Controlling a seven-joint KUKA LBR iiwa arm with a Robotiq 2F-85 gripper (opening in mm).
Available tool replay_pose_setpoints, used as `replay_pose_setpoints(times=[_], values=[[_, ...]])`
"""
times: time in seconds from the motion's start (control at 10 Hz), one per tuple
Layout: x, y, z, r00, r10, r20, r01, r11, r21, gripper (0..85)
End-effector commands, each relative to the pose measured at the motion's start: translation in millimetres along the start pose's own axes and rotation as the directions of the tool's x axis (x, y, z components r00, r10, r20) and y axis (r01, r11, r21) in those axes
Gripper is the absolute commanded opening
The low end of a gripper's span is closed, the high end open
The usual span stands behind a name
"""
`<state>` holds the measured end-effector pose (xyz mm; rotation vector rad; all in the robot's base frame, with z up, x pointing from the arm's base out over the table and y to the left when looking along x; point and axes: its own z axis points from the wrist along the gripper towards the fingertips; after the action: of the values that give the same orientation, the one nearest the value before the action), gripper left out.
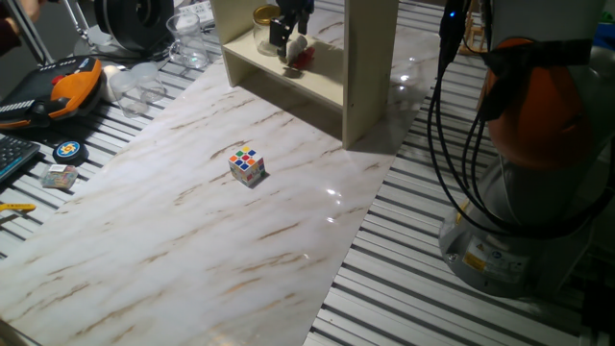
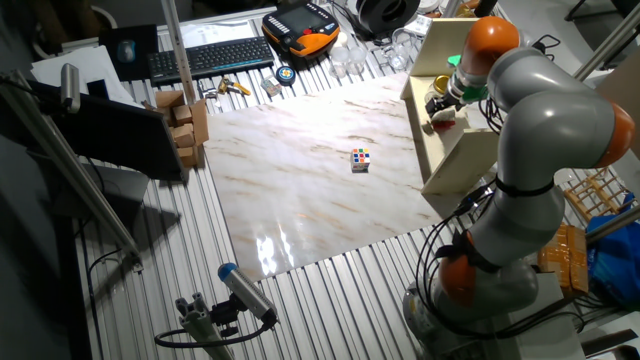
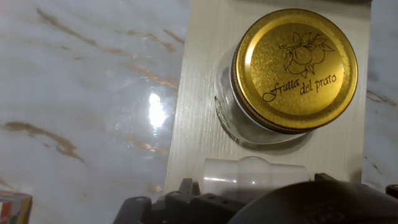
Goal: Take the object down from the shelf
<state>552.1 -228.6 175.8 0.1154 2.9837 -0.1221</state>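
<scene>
- Hand (image 1: 289, 35) is inside the shelf (image 1: 370, 72), low over its bottom board; the fingers are dark and bunched in one fixed view, but they are open.
- A small white and red object (image 1: 299, 52) sits on that board right at the fingertips; contact or grip cannot be confirmed.
- Hand view: a whitish translucent piece (image 3: 252, 177) lies just below the lens, around the middle of the board's depth.
- Glass jar (image 3: 287, 71) with a gold lid stands upright on the same board, just past that piece, near the back.
- Shelf stands at the far edge of the marble surface (image 1: 192, 240), open side facing the cube.
- Colour cube (image 1: 247, 165) sits mid-surface, well apart from the shelf.
- Orange-and-black pendant (image 2: 303, 27) and a keyboard (image 2: 212, 56) lie beyond the marble.
</scene>
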Motion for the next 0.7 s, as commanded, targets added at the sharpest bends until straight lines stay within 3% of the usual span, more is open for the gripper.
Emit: replay_pose_setpoints(times=[0.0, 0.6], values=[[-0.2, -0.1, 1.0, 1.000, 0.000, 0.001, 0.000, 1.000, -0.001, 85.0], [-2.1, 2.0, 6.3, 1.000, 0.012, 0.004, -0.012, 1.000, -0.006, 85.0]])
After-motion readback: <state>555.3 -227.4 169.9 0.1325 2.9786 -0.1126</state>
